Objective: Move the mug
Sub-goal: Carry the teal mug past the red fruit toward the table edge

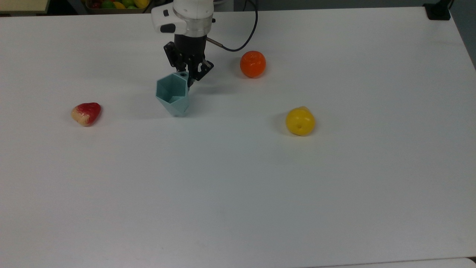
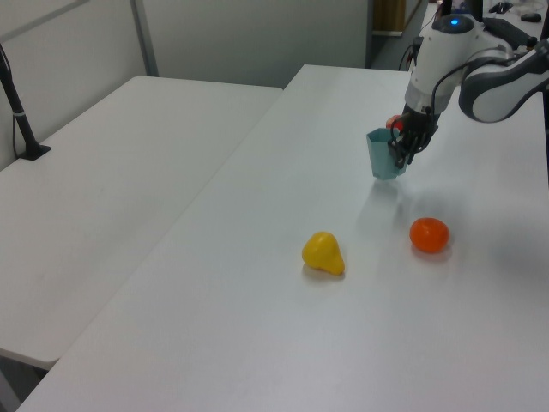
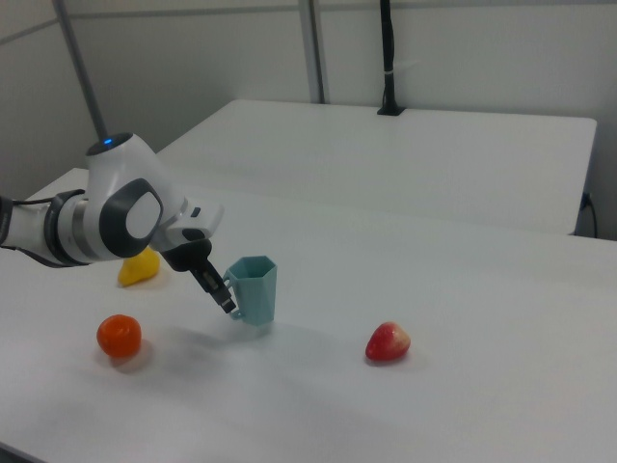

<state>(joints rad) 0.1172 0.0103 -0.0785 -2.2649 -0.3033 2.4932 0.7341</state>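
Note:
The pale teal mug [image 1: 172,94] with a hexagonal rim hangs just above the white table [image 1: 238,178], tilted, its open top showing in the top view. My gripper [image 1: 185,76] is shut on the mug's small handle at its far rim. In the left view the mug [image 2: 385,154] sits under the gripper [image 2: 400,154], near the table's far end. From the right view, the mug [image 3: 254,287] is upright-looking with the gripper [image 3: 228,295] clamped on its left side, and a shadow lies on the table below it.
An orange [image 1: 253,64] lies to the top view's right of the mug, a yellow pear-like fruit [image 1: 300,121] further right and nearer. A red and cream fruit [image 1: 86,113] lies at the top view's left. A bowl of fruit [image 1: 117,4] stands beyond the table's far edge.

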